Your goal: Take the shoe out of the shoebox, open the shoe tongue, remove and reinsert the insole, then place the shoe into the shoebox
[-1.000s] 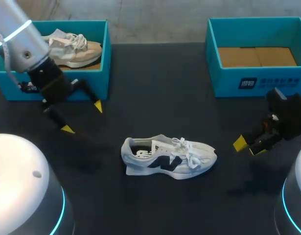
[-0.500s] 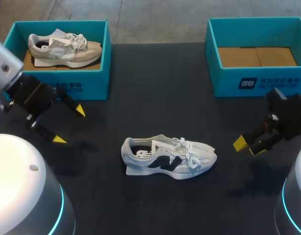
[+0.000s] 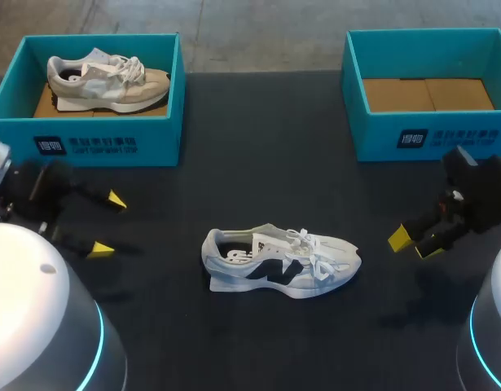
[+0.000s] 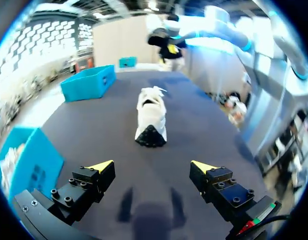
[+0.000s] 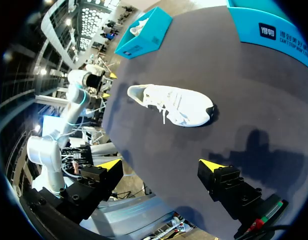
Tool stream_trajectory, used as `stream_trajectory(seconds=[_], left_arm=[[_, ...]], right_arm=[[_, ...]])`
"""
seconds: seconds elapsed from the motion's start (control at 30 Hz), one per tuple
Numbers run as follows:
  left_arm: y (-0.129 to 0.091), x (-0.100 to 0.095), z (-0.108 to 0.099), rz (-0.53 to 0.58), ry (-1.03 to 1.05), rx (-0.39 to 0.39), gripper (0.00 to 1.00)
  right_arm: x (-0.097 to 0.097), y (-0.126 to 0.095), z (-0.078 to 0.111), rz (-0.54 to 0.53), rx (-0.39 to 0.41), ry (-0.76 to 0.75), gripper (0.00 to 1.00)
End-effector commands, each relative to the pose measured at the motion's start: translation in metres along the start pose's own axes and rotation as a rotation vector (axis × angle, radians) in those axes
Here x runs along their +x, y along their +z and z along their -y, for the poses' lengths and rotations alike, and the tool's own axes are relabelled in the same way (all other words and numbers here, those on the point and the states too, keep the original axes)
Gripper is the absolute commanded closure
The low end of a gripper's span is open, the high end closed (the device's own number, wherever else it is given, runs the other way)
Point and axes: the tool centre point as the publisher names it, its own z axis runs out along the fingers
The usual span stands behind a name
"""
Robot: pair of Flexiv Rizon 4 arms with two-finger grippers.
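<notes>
Shoe [image 3: 281, 265] stands on its sole on the dark table [image 3: 258, 163], out of both boxes and roughly midway between the two grippers. Left gripper [image 3: 107, 224]: fingers spread wide, nothing between them, shoe well ahead of it with the heel end facing its tips (same in left wrist view, shoe [image 4: 151, 117] straight ahead of left gripper [image 4: 152, 167]). Right gripper [image 3: 415, 243]: fingers spread, empty, toe end of the shoe nearest it, a clear gap between them. In the right wrist view, shoe [image 5: 176, 105] lies side-on ahead of right gripper [image 5: 161, 165]. Empty shoebox [image 3: 429, 134] is beyond the right gripper. Second shoebox [image 3: 87, 147], holding a beige shoe [image 3: 107, 81], is beyond the left gripper. Judgement: shoe is light, upper soft and yielding, heel rim and sole edge stiffer, laces loose and liable to snag. Best to pin the heel rim with the left gripper and pinch the tongue's top edge with the right. Insole probably thin and floppy.
</notes>
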Motion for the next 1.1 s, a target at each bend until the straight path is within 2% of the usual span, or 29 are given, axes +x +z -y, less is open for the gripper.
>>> stream_trajectory(seconds=[0.03, 0.3, 0.47, 0.8, 1.1], left_arm=[[0.0, 0.003, -0.013, 0.064, -0.188, 0.112, 0.0], [-0.001, 0.0, -0.029, -0.08, -0.138, 0.244, 0.0], [0.001, -0.003, -0.037, -0.141, -0.08, 0.281, 0.0], [0.002, -0.01, -0.049, -0.095, -0.016, 0.337, 0.0], [0.009, -0.003, -0.051, -0.072, 0.014, 0.356, 0.0]], right_arm=[[0.0, 0.0, 0.001, 0.002, 0.0, 0.001, 0.0], [0.0, 0.0, 0.001, 0.002, 0.0, 0.001, 0.0], [0.0, 0.0, 0.001, 0.002, 0.0, 0.001, 0.0], [0.0, 0.0, 0.001, 0.002, 0.0, 0.001, 0.0], [0.0, 0.0, 0.001, 0.002, 0.0, 0.001, 0.0]])
